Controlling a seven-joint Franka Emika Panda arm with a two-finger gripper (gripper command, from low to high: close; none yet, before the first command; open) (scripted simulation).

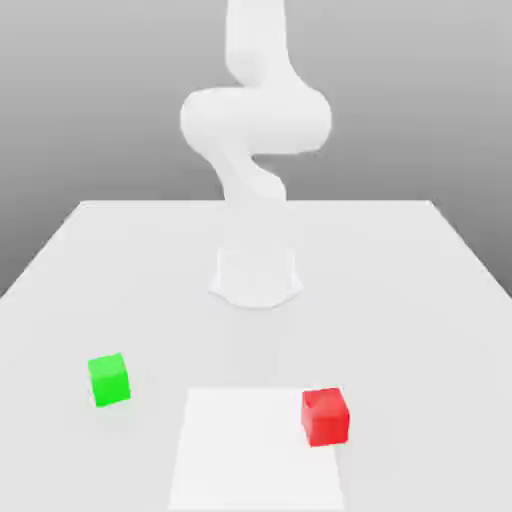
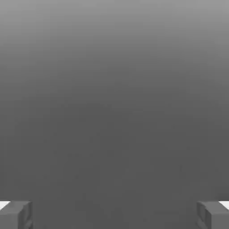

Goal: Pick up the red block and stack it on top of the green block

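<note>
Plain grey backdrop (image 1: 90, 90), paler toward the top, darker lower down, without walls or furnishings to tell apart. Below it, a broad white table (image 1: 400, 300), matte and flat, reaching from a far edge across the exterior view to the near bottom, narrowing with distance. Rising at the far middle of the table, a white arm (image 1: 255, 120), bent in a thick elbow and dropping toward a round base (image 1: 256, 275) set on the surface. At the near middle, a brighter white rectangular patch (image 1: 240, 450) lying flat on the tabletop.

On the exterior view's right, the red block (image 1: 326, 416): small bright cube, sitting upright at the right edge of that brighter patch, overlapping its corner. On the exterior view's left, the green block (image 1: 109, 379): small bright cube of like size, resting on the bare table, well apart from the red one and slightly farther back.

In the hand view, the gripper (image 2: 114, 214) over smooth grey, shaded from pale to dark. Two grey fingertips (image 2: 15, 214) at opposite corners, spread wide, released, grasping nothing, with neither cube between them.
</note>
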